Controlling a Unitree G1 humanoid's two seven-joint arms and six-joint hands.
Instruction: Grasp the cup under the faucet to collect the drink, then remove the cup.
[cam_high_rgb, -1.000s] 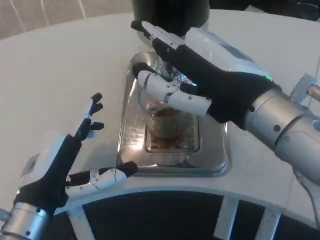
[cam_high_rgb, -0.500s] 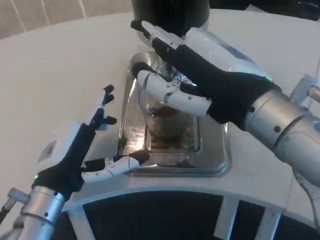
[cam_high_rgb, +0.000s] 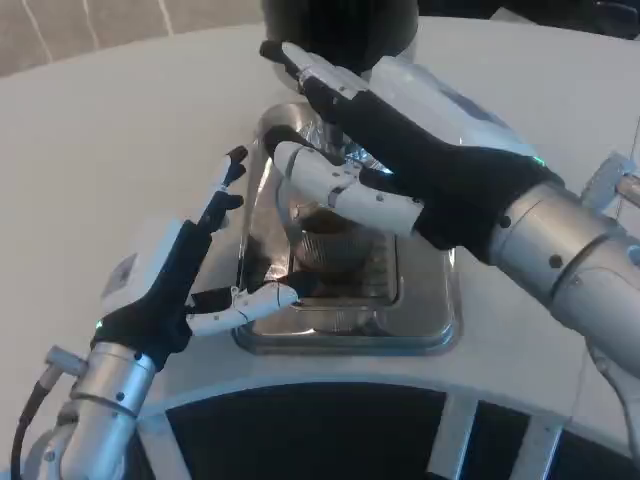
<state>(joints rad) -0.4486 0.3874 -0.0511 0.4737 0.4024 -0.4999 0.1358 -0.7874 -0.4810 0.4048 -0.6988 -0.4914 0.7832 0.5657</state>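
White round desk, dark gap along its near edge. A shiny metal drip tray sits at centre, and the black drink dispenser stands at its far end. The cup, clear and ribbed with brownish drink in it, stands on the tray's grate, below the dispenser's faucet area; the faucet itself is hidden by the right hand.

Right hand reaches in from the right over the tray. Its long fingers stretch up toward the dispenser, and a white finger lies across just above the cup's rim. Whether it presses anything there can't be made out, and it has no clear grip on the cup.

Left hand is at the tray's left near corner, fingers spread and empty. The upper fingers point far along the tray's left rim, and the lower one reaches over the near-left rim toward the cup's base, close but contact is unclear.
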